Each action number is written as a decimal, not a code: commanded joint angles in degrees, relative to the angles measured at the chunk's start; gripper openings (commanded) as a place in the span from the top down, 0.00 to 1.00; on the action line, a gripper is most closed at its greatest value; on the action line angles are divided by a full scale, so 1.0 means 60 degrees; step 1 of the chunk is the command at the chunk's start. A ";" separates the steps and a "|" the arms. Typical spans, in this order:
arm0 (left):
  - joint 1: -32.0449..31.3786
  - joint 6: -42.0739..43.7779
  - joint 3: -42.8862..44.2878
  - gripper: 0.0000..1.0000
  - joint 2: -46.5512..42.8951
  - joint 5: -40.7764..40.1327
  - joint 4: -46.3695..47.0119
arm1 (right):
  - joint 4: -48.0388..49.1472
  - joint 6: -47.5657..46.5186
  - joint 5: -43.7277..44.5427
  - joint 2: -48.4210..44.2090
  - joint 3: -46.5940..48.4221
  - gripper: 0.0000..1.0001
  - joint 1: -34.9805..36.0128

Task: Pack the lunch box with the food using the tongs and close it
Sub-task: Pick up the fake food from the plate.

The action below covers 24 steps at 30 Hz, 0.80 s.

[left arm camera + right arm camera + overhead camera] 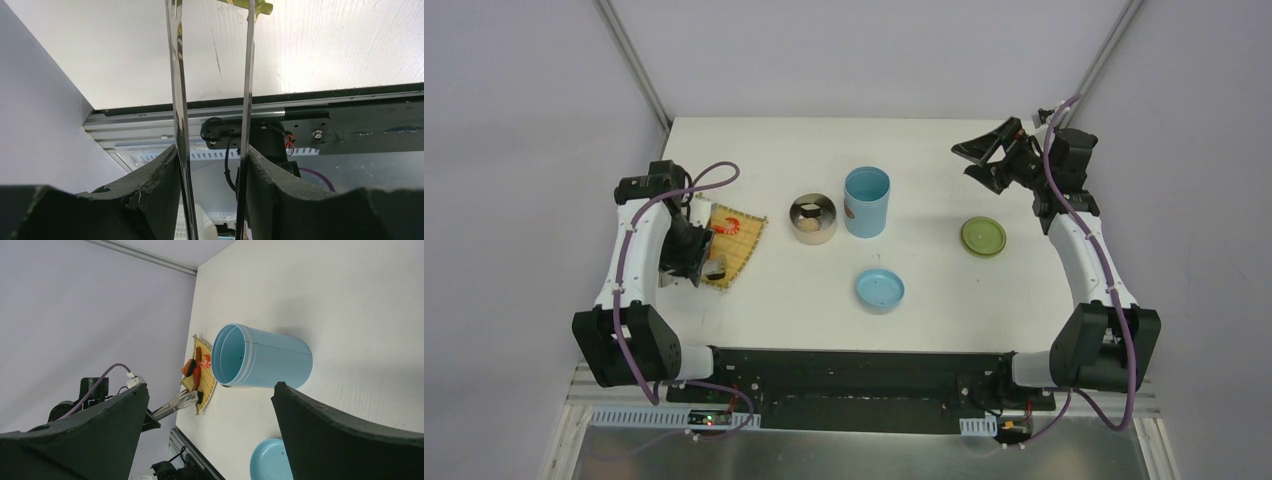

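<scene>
The left gripper point(212, 155) is clamped on the tongs point(179, 90), one thin silver arm pressed against each pad, and the two arms stand apart from each other. It hangs low over the near end of the bamboo mat point(742, 242) at the table's point(924, 300) left edge, and the arm hides that corner of the mat from above. The orange-red shrimp point(727, 224) lies on the mat's far end, with a brown bit point(199, 354) just beside it. The tong tips reach the mat's near edge (whether they touch any food cannot be told). To the right of the mat, the steel bowl point(813, 218) stands open just beside the open light-blue cylinder point(866, 200). Something small and pale lies in the bowl. The blue lid point(879, 290) rests nearer the arms, and the olive-green lid point(983, 237) lies well apart on the right. The right gripper point(991, 152) hovers over the far right corner, its jaws spread wide around nothing.
</scene>
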 commanded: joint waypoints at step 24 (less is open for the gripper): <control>-0.0210 -0.0179 -0.0043 0.53 0.0467 -0.0383 -0.0125 | 0.0297 -0.0139 -0.0101 -0.0261 0.0110 0.01 0.0028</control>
